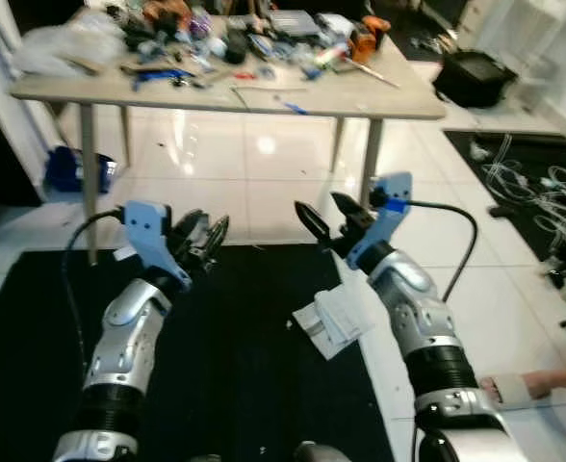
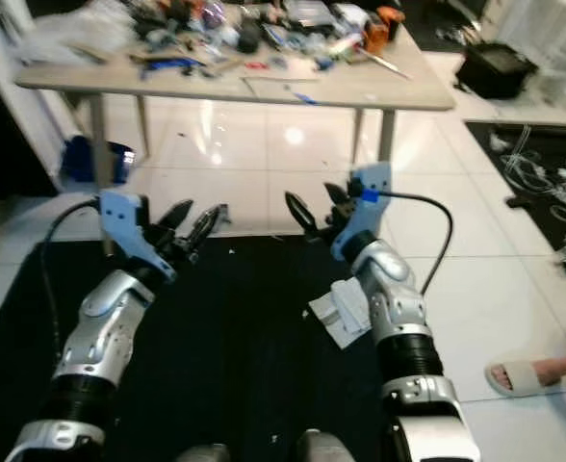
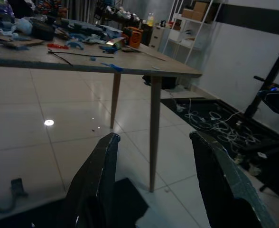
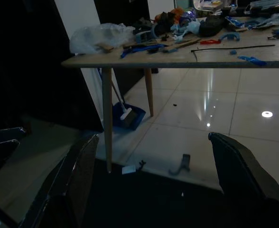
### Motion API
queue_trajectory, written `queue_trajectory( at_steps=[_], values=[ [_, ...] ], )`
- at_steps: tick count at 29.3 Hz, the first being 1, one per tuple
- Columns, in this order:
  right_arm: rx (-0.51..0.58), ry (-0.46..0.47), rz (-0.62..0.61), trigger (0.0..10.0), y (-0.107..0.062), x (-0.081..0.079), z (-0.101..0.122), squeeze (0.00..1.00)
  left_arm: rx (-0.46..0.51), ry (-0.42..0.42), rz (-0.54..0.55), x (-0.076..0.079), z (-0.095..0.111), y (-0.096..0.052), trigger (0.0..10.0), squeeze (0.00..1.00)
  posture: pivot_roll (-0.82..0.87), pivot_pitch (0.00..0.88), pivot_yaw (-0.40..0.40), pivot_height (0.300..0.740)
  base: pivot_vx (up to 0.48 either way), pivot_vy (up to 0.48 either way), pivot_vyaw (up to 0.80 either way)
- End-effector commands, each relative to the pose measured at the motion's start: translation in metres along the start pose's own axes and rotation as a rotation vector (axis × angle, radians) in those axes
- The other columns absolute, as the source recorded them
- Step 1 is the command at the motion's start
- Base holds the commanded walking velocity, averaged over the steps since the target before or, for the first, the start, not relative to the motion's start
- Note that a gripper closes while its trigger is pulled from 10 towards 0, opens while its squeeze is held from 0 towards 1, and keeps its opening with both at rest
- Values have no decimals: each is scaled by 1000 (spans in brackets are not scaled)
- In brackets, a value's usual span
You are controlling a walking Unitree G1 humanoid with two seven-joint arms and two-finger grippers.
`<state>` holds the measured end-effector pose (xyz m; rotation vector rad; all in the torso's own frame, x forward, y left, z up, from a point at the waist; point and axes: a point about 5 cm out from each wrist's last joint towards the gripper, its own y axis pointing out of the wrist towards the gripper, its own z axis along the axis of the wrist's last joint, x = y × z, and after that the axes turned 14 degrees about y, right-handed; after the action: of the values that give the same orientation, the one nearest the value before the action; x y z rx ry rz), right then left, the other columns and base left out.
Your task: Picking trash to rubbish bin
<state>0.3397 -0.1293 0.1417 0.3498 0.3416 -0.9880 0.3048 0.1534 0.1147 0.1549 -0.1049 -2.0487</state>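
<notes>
Both grippers, left gripper (image 1: 204, 238) and right gripper (image 1: 326, 217), hover with fingers wide and empty. The crumpled white paper (image 1: 333, 320) lies on the black mat (image 1: 235, 366) beside the right forearm. Risk: the arm hides the paper, so a grasp may miss.

Both arms are clad in silver metallic shells with black ribbed bands at the joints. Each wrist carries a light-blue bracket housing; a black cable loops from each bracket back along the arm. The left end effector (image 1: 204, 238) and right end effector (image 1: 326, 219) each consist of two long, tapered black fingers with a glossy finish.
</notes>
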Motion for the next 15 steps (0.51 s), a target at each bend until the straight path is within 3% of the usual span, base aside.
queue_trajectory(
  at_steps=[1,15],
  values=[
    [0,1,-5,10000,-1,2,1,0,-12,-1,-5,1,-3,-1,10000,0,12,0,-26,740,480,0,0],
    [2,-2,-2,10000,-1,1,2,0,-10,0,-8,1,-3,0,10000,0,12,0,-26,740,480,0,0]
  ],
)
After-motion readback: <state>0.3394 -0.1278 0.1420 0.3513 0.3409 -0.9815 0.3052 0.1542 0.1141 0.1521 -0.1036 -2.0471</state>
